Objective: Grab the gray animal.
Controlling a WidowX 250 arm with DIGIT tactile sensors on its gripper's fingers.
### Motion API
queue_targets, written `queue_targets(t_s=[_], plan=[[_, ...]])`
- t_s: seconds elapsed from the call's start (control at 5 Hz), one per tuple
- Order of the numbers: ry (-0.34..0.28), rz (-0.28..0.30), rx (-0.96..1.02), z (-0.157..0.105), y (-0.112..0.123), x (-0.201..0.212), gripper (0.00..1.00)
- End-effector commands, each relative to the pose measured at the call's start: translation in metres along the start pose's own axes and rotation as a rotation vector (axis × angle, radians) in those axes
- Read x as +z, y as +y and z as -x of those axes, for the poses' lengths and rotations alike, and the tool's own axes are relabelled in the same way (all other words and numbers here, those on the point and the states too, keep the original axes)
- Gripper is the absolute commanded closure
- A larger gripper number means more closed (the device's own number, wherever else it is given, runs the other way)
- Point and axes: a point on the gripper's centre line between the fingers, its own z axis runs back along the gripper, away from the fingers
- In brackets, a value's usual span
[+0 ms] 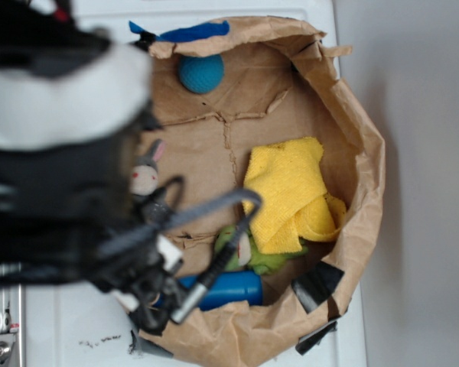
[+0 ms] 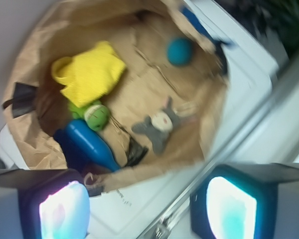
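So the exterior cam is looking pretty much straight down on the brown paper bag (image 1: 367, 176) from high up, with the blurry arm sitting way close to the lens and eating the whole left side. The wrist cam is looking down at an angle from between the fingers (image 2: 65, 211), hanging a bit further off, slightly tilted and blurred. Both are catching the bag's inside, the yellow cloth (image 1: 291, 191) and the teal ball (image 1: 200, 73)
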Motion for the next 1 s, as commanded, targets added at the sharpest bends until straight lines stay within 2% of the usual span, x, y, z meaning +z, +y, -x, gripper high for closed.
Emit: queue_targets(t_s=[0.0, 0.6, 0.8], plan=[[0.041, 0.006, 0.246, -0.005, 0.014, 0.007, 0.0], [0.041, 0.006, 0.246, -0.005, 0.014, 0.007, 0.0], [0.043, -0.016, 0.271, -0.016, -0.005, 0.001, 0.0]])
